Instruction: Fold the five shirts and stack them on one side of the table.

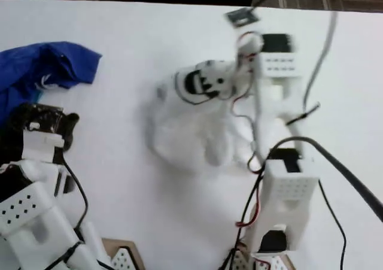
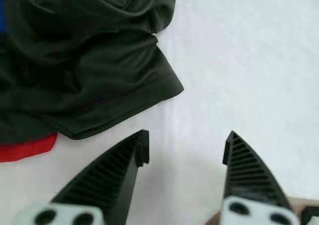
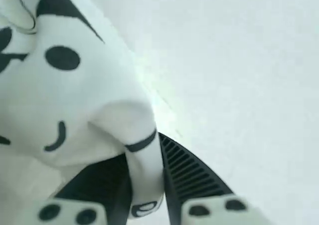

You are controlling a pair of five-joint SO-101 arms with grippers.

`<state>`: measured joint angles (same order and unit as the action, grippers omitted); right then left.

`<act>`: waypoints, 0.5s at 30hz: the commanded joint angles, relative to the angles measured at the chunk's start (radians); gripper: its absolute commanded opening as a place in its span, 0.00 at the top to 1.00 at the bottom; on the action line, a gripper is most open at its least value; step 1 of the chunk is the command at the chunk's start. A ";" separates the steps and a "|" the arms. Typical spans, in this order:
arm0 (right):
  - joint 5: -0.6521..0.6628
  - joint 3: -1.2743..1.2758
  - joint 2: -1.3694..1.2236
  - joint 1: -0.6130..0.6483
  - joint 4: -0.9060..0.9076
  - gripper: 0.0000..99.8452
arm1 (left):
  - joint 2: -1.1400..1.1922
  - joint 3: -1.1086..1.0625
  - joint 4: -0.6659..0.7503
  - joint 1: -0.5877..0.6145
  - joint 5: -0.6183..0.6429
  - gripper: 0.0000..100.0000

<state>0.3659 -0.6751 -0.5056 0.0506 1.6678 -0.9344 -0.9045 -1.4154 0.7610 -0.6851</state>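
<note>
A white shirt [image 1: 191, 126] with black print is bunched in the middle of the table [image 1: 119, 180]. Its upper part is lifted. My right gripper [image 1: 240, 69] is shut on a fold of this white shirt [image 3: 75, 85], with the cloth pinched in the right gripper [image 3: 144, 155]. My left gripper [image 2: 185, 147] stands open over bare table, a short way from a crumpled dark shirt [image 2: 84, 60]. A red shirt [image 2: 25, 147] peeks out under the dark one. A blue shirt [image 1: 42, 69] lies crumpled at the table's left edge.
Black and red cables [image 1: 335, 168] trail over the right side of the table beside the right arm. A small dark camera sits on the right wrist. The left arm's white body [image 1: 30, 216] fills the near left corner.
</note>
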 commanded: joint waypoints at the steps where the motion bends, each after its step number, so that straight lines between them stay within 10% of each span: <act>1: 0.002 -0.086 0.004 -0.116 0.010 0.98 | -0.015 0.002 0.035 -0.002 -0.003 0.74; 6: 0.003 -0.120 0.008 -0.166 0.025 0.96 | -0.015 0.002 0.035 -0.005 -0.003 0.74; 15: 0.060 -0.040 0.084 -0.044 0.044 0.59 | -0.015 0.002 0.072 -0.005 -0.006 0.74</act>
<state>0.4166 -0.7258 -0.5071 -0.0460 1.7001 -0.9344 -0.9045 -1.3663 0.7610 -0.6851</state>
